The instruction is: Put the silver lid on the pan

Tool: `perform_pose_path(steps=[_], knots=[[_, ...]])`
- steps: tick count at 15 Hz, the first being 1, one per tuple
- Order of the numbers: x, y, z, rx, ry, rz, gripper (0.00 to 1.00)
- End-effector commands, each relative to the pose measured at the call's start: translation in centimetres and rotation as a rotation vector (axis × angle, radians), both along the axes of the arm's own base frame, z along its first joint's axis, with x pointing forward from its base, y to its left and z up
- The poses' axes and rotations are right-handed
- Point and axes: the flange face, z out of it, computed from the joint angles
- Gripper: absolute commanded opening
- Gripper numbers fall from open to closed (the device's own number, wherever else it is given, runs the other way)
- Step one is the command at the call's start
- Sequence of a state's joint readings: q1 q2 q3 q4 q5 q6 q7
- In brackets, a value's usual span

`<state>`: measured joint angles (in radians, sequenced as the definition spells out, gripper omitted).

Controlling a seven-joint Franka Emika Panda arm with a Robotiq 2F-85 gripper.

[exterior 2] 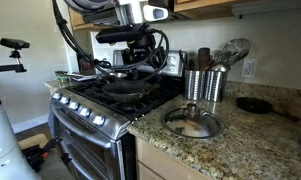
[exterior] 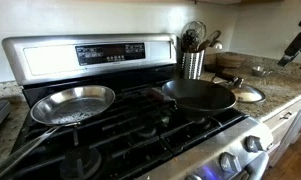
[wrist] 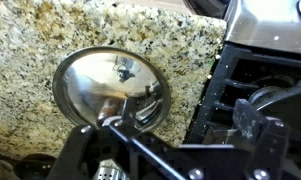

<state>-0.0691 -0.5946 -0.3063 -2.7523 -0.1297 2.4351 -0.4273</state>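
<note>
Fingers (wrist: 262,150) well above silver lid (wrist: 112,88)

Faces the stove (exterior: 130,125) from its front, low and near, in an exterior view. Looks along the granite counter (exterior 2: 260,140) toward the stove at frame left in an exterior view. Stares down close from the wrist; shares the silver lid (wrist: 112,88) with both.

The silver lid (wrist: 112,90), just ahead of the jaws, is polished metal, bright enough to carry reflections. The counter (wrist: 50,40) beneath it is speckled granite with a smooth, glossy face. Beside the jaws, the stove (wrist: 265,20) shows brushed steel trim and matt black grates (wrist: 235,80). In an exterior view the pan (exterior: 198,94) looks dark and dull-sheened, the steel frying pan (exterior: 73,103) shiny, and the utensil holder (exterior: 193,65) ribbed metal.
</note>
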Motion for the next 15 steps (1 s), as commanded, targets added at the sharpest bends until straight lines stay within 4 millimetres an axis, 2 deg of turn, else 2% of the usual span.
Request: perform_pose_path(steps=[1, 8, 15], knots=[[0.0, 0.0, 0.1, 0.000, 0.001, 0.000, 1.00], [0.0, 0.0, 0.1, 0.000, 0.001, 0.000, 1.00], [1.6, -1.5, -0.6, 0.034, 0.000, -0.119, 1.00]])
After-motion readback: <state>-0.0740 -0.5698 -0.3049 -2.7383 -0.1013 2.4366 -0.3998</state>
